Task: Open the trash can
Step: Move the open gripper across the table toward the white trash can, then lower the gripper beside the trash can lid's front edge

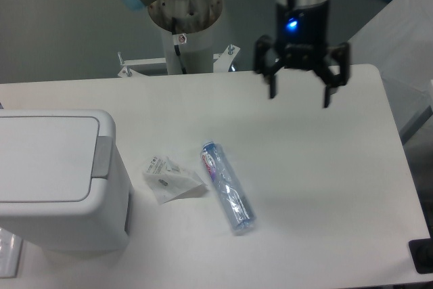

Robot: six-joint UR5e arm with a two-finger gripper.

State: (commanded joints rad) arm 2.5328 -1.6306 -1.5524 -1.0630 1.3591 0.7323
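Observation:
The trash can (57, 181) is a large white boxy bin at the left edge of the table, with its flat lid (44, 158) down and a grey push tab (102, 157) on its right rim. My gripper (300, 96) hangs open and empty above the far right part of the table, well away from the can, with its two dark fingers spread wide.
A clear plastic bottle (227, 187) lies on the table right of the can. A crumpled white wrapper (170, 179) lies between the bottle and the can. The arm's base column (184, 18) stands behind the table's far edge. A dark object (422, 256) sits at the front right corner.

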